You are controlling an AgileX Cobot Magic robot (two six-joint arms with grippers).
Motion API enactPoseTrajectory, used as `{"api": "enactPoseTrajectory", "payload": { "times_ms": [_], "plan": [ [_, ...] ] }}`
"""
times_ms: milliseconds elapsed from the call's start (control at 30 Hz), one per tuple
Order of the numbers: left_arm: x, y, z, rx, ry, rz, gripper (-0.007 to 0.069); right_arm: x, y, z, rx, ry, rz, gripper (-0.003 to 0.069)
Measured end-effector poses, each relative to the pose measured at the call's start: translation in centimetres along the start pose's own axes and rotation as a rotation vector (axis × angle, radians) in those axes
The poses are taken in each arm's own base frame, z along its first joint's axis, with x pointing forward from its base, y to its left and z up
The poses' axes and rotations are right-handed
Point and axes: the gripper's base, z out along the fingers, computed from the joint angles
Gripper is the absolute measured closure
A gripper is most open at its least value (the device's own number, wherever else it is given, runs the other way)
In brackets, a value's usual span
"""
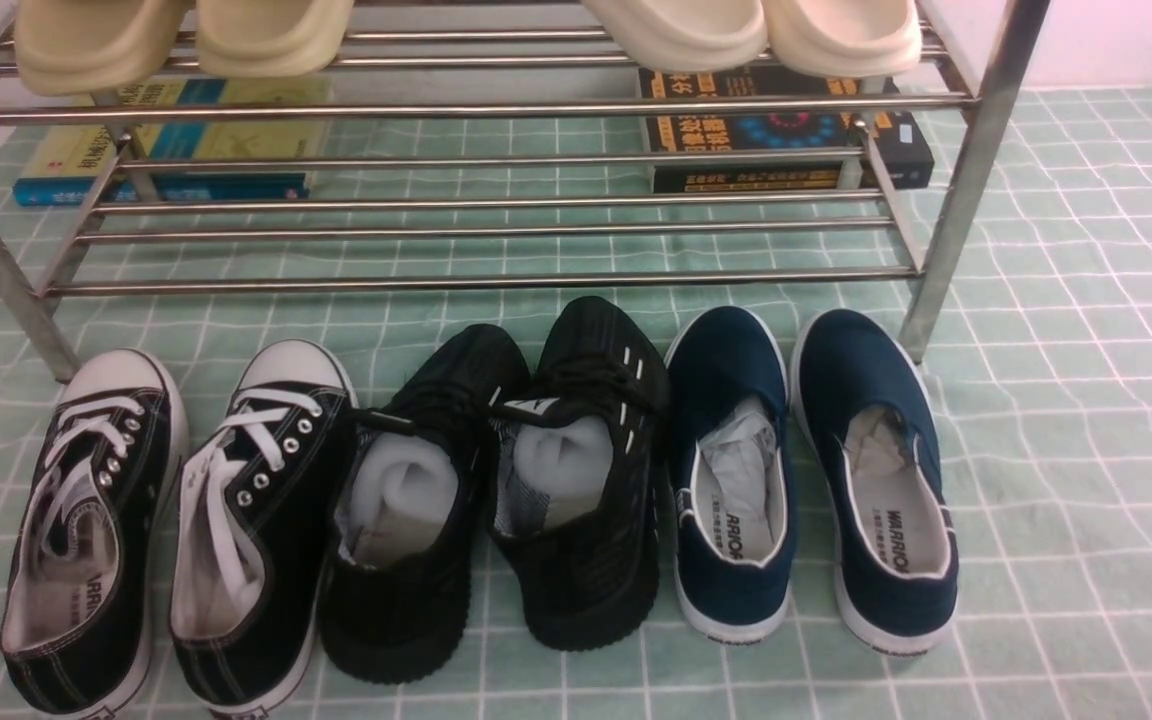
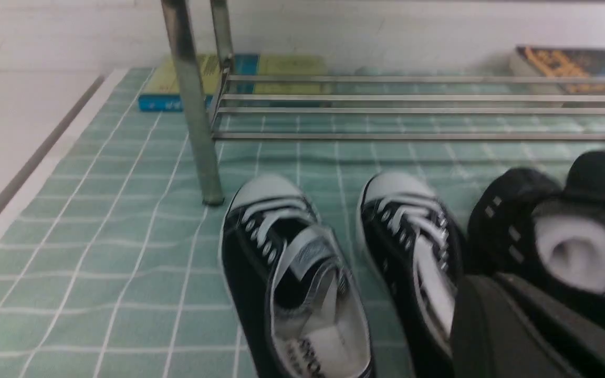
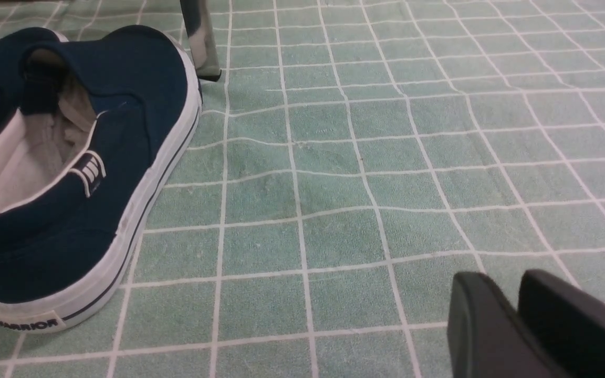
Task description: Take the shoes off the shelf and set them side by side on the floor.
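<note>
The two black mesh shoes (image 1: 416,520) (image 1: 586,470) stand side by side on the pale green gridded floor (image 1: 1086,450), toes toward the silver shelf (image 1: 476,280), white stuffing showing. They touch at the laces. No gripper appears in the front view. In the left wrist view my left gripper (image 2: 491,283) hangs shut and empty above the heel of a canvas sneaker, beside the left mesh shoe (image 2: 512,220). In the right wrist view my right gripper (image 3: 507,294) is part open and empty over bare floor (image 3: 334,184), right of a navy shoe.
Black canvas sneakers with white toe caps (image 1: 86,520) stand left of the mesh pair. Navy slip-ons (image 1: 736,470) (image 3: 97,173) stand to its right. Cream slippers (image 1: 186,40) (image 1: 756,30) sit on the upper tier. Books (image 1: 176,150) (image 1: 786,130) lie under the shelf.
</note>
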Motion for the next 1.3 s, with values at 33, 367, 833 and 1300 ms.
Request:
{"api": "enactPoseTrajectory", "payload": {
  "times_ms": [33, 367, 833, 1300],
  "plan": [
    [0.8, 0.1, 0.4, -0.009, 0.022, -0.001, 0.0607, 0.0, 0.0, 0.0, 0.0, 0.0, 0.0, 0.0521],
    [4.9, 0.3, 2.0, -0.049, 0.093, 0.0, 0.0598, 0.0, 0.0, 0.0, 0.0, 0.0, 0.0, 0.0508],
    [5.5, 0.3, 2.2, -0.05, 0.103, 0.001, 0.0585, 0.0, 0.0, 0.0, 0.0, 0.0, 0.0, 0.0487],
    [5.5, 0.3, 2.2, -0.05, 0.103, 0.001, 0.0571, 0.0, 0.0, 0.0, 0.0, 0.0, 0.0, 0.0469]
  ]
}}
